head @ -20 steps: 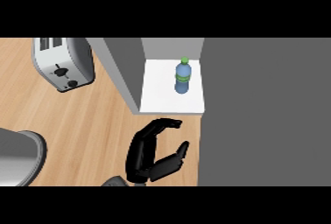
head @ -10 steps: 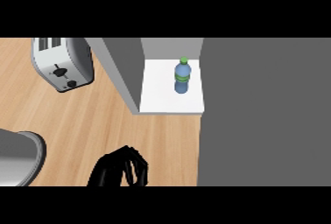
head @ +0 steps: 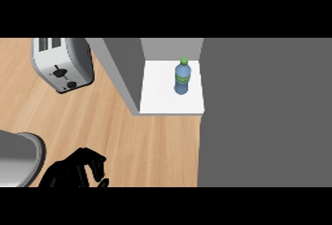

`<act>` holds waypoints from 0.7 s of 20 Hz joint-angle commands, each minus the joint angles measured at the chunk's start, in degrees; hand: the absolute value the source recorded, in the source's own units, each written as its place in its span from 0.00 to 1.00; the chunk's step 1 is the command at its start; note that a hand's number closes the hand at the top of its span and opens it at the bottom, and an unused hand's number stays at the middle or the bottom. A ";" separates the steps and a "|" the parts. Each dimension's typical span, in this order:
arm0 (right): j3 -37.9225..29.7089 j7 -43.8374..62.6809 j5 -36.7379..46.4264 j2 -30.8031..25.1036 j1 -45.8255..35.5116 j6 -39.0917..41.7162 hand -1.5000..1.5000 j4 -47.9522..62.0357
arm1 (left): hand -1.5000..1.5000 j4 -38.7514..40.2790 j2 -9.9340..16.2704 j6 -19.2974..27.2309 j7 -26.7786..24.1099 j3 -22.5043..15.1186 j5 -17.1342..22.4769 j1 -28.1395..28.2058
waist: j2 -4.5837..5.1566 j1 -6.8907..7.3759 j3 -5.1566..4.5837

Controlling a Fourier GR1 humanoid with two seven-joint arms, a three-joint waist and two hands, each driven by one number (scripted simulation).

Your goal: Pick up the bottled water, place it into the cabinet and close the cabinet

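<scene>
Standing on the white cabinet floor (head: 170, 103), the water bottle (head: 182, 79) is already inside the cabinet, about midway between front and back and toward the right side, with its green cap pointing up and slightly away. Its long axis runs upright, so it looks steady where it is.

Only one hand (head: 74, 171) shows, low over the near edge of the wooden table (head: 130, 140), well apart from the bottle. Its black fingers are curled in and it has hold of nothing. Which arm it belongs to I cannot tell for sure; it sits left of the middle, so I take it for the left hand. The other hand is out of sight.

What seems left is closing the cabinet. The big grey panel (head: 266, 110) on the right looks like the open door. To do it well, I would push the door on its flat face, swinging slowly so nothing bumps the bottle.

A toaster (head: 63, 63) stands at the far left corner, and a grey rounded thing (head: 18, 158) sits at the left edge.
</scene>
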 commanded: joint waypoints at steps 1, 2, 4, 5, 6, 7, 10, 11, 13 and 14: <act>-2.31 1.56 5.02 -0.16 2.14 0.72 1.00 -16.32 | 0.00 -3.88 3.90 -3.58 -0.72 4.46 4.16 3.37 | -0.38 -0.68 -0.09; -0.13 1.84 6.95 1.29 1.25 0.62 1.00 -16.84 | 0.00 -4.78 3.58 -3.10 -0.73 4.42 4.35 4.11 | -0.32 -0.39 -0.06; 2.06 3.34 5.75 0.22 2.02 -0.66 1.00 -17.72 | 0.00 -6.34 7.57 -5.69 -1.45 7.46 5.94 6.58 | -0.37 0.64 -0.24; 2.55 3.41 6.52 0.30 1.73 -0.13 1.00 -17.95 | 0.00 -6.19 7.11 -5.10 -2.30 8.34 6.00 7.09 | -0.34 0.37 -0.21; 3.26 3.33 7.21 0.40 2.21 1.80 1.00 -17.63 | 0.00 -3.92 8.07 -5.69 -2.57 10.08 6.10 6.79 | -0.30 -0.61 -0.17; 4.63 4.45 7.17 -0.36 1.47 0.68 1.00 -17.67 | 0.00 -6.02 9.52 -5.79 -2.25 10.73 6.83 8.67 | -0.41 0.87 -0.28; 6.69 5.07 7.38 -0.99 0.54 1.38 1.00 -18.74 | 0.00 -7.11 11.24 -6.35 -1.58 13.01 8.59 10.24 | -0.87 0.55 -0.44; 7.84 5.32 8.33 -0.86 -2.19 1.01 1.00 -18.03 | 0.00 -6.48 11.74 -8.11 -2.40 13.06 8.56 10.85 | -0.57 1.43 -0.50; 10.04 6.58 8.73 -1.25 -2.30 1.21 1.00 -17.91 | 0.00 -6.55 12.59 -9.11 -3.27 14.59 9.35 12.49 | -0.80 1.37 -0.58; 10.07 6.72 8.76 -1.73 -3.37 1.43 1.00 -18.31 | 0.00 -7.39 12.42 -8.98 -2.90 15.00 10.41 13.02 | -0.91 1.26 -0.58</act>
